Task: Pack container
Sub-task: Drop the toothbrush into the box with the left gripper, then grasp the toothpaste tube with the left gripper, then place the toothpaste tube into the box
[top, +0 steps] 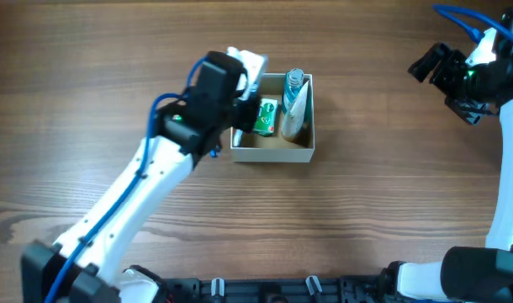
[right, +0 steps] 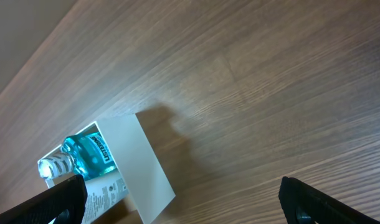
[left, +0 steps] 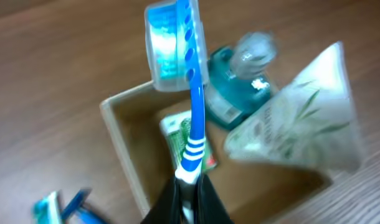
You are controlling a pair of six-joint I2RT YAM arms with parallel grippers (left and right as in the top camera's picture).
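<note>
1. Around the container (top: 272, 155), mid-table, I see wood-grain table (top: 366, 210).
2. Only the left wrist view shows my left gripper (left: 189, 190) clamped on a blue toothbrush (left: 195, 118) over it.
3. Right gripper (right: 184, 202) gapes wide, empty, well apart.

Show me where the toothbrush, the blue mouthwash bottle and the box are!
toothbrush (left: 195, 118): left wrist view, on its blue handle.
mouthwash bottle (right: 81, 158): right wrist view, on its blue body.
container (top: 272, 154): overhead view, on its white front wall.
</note>
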